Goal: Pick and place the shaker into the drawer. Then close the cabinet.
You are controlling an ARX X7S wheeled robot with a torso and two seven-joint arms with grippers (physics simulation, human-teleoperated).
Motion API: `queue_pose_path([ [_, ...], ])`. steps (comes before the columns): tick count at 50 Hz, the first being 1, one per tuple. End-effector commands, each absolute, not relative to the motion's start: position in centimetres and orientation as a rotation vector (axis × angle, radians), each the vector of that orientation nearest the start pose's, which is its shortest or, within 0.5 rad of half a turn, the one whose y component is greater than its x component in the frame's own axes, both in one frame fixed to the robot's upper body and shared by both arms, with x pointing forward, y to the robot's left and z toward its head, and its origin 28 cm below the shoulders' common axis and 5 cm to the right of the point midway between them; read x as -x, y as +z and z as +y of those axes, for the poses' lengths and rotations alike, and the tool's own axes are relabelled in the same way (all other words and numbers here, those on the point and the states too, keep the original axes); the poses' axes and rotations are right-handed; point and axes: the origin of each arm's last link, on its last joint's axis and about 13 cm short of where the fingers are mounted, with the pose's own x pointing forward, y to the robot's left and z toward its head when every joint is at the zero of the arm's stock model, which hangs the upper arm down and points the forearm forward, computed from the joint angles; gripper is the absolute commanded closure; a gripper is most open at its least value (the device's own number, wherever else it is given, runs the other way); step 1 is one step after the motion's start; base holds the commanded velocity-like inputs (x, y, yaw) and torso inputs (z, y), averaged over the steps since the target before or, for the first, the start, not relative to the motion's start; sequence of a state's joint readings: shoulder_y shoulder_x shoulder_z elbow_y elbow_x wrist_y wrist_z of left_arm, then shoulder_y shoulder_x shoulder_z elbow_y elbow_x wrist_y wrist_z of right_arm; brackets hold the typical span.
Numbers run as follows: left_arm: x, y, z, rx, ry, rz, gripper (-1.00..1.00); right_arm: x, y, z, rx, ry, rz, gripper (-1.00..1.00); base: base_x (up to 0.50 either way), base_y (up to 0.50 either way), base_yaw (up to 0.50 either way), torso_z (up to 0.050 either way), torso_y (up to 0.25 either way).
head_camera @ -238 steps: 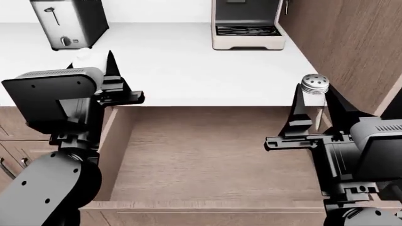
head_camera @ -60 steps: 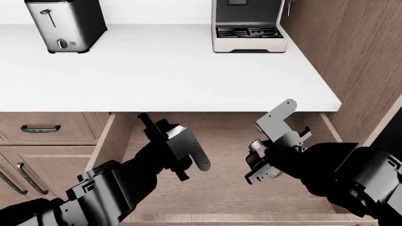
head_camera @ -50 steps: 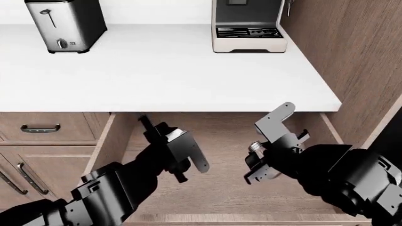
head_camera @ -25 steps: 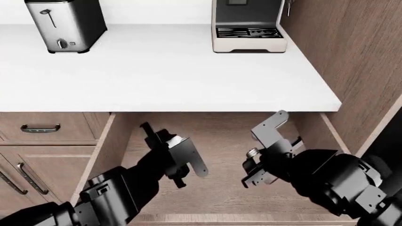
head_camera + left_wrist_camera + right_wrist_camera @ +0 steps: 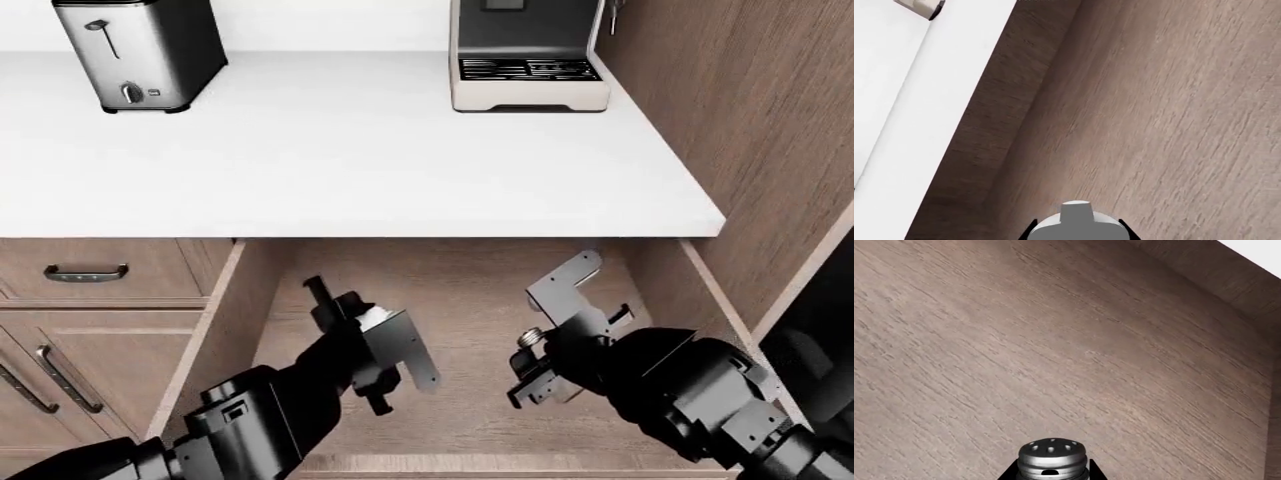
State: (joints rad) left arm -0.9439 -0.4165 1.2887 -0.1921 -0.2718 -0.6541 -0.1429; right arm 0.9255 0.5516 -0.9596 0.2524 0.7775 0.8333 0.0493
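The right gripper [image 5: 534, 362] is clamped on the shaker [image 5: 1053, 456], its perforated silver cap showing, over the plank floor of the open drawer [image 5: 461, 285]. The left gripper [image 5: 350, 335] hangs beside it inside the drawer; whether its jaws are apart is unclear.

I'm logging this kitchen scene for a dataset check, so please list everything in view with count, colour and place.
toaster: one, silver and black, back left of countertop.
coffee machine: one, cream and black, back right of countertop.
countertop: one, white, above the drawer.
drawer: one, light brown wood, pulled open.
closed drawer: one, brown, dark handle, left.
tall cabinet: one, brown, right.
shaker: one, clear with silver cap, in right gripper over the drawer.
left gripper: black and grey, holding something white.
right gripper: black and grey.
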Motion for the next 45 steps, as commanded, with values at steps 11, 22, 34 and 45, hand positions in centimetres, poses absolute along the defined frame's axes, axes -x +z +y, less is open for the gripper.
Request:
queue_pose_path([
  [11, -31.9, 7.8, 19.0, -1.021, -0.503, 0.290, 1.00, -32.2, 8.6, -14.2, 0.420, 0.423, 0.695, 1.00, 0.00, 0.00, 0.00, 0.001, 0.000],
  [22, -32.0, 7.4, 19.0, -1.024, -0.507, 0.302, 1.00, -32.4, 8.2, -14.0, 0.421, 0.429, 0.708, 1.00, 0.00, 0.00, 0.00, 0.000, 0.000],
  [34, -31.8, 7.1, 18.9, -1.042, -0.515, 0.312, 1.00, -32.4, 7.7, -14.1, 0.421, 0.428, 0.716, 1.00, 0.00, 0.00, 0.00, 0.000, 0.000],
  [45, -31.9, 6.8, 18.9, -1.045, -0.515, 0.319, 1.00, -32.8, 7.0, -14.1, 0.410, 0.419, 0.730, 1.00, 0.00, 0.00, 0.00, 0.000, 0.000],
])
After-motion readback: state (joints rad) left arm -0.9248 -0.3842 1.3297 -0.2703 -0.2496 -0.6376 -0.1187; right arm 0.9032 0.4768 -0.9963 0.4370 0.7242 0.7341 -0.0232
